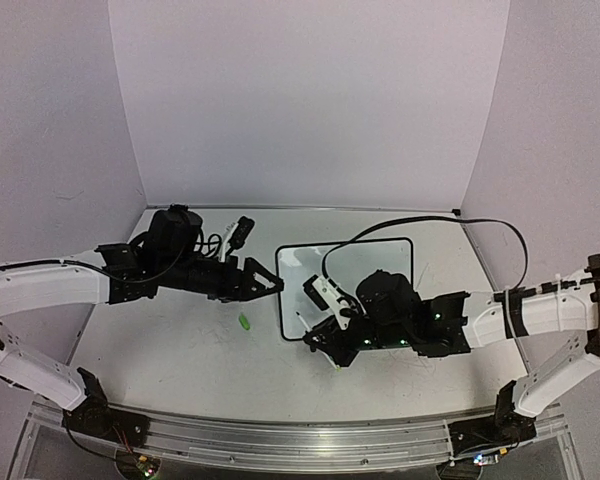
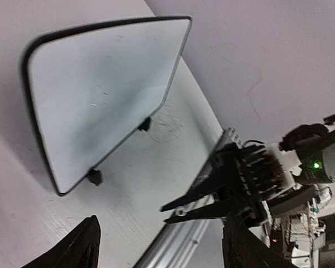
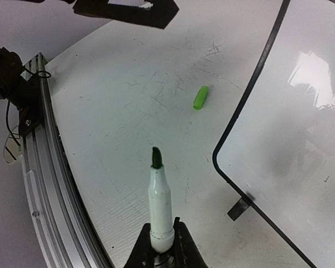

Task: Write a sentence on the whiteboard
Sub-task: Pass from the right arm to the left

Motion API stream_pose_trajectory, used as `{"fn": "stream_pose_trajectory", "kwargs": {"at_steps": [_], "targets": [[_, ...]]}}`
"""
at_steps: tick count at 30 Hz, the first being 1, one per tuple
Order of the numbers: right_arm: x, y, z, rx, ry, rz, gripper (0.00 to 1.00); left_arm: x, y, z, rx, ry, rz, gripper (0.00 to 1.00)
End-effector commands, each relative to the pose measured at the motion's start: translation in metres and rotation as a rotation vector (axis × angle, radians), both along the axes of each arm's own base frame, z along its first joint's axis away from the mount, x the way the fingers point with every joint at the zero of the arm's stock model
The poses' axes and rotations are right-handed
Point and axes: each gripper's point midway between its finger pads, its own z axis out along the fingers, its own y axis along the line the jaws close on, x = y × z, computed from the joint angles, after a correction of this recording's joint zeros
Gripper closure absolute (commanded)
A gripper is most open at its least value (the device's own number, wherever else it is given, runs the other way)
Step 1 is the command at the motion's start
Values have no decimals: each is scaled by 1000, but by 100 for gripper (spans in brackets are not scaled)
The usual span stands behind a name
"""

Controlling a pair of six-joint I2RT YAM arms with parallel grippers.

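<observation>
Scuffed white tabletop, whiteboard sitting just right of centre frame.
Right tool clamps a green-tipped marker by the board's lower-left corner; left tool has its fingers apart, green cap below it.

A small bright green plastic cap lies on its side on the scratched white tabletop. A ribbed aluminium rail runs along the table's near edge. Plain pale panels wall the back and sides.

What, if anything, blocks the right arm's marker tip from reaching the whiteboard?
Probably nothing, so yes: the marker is uncapped in the right gripper, its tip just off the whiteboard's near corner; the green cap lies aside.
</observation>
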Motion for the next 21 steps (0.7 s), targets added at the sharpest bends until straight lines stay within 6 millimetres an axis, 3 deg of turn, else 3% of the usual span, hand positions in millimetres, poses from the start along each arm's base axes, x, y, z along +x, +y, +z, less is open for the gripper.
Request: {"fn": "stream_pose_trajectory", "kwargs": {"at_steps": [1, 6, 21], "targets": [[-4, 23, 28, 65, -42, 55, 100, -33, -32, 31, -162, 43, -149, 27], [-4, 26, 33, 73, -54, 54, 100, -49, -49, 10, -130, 95, -221, 39], [-7, 27, 44, 94, -74, 52, 100, -54, -63, -5, -103, 127, -229, 69]]}}
